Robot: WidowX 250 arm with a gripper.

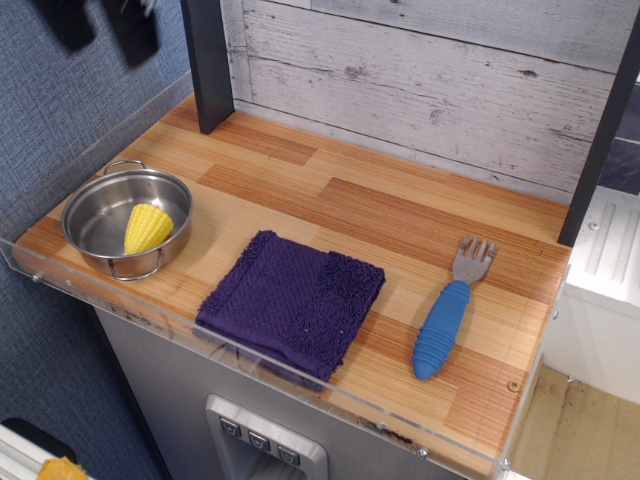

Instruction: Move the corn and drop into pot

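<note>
The yellow corn (147, 227) lies inside the shiny steel pot (92, 208), which sits at the left end of the wooden counter. My gripper (100, 27) is high above the pot at the top left edge of the view. Only its two dark fingertips show, blurred, spread apart and holding nothing.
A folded purple towel (292, 297) lies at the front middle of the counter. A fork with a blue handle (446, 320) lies to the right. A dark post (207, 62) stands at the back left. A clear rim (250, 350) runs along the counter's front edge.
</note>
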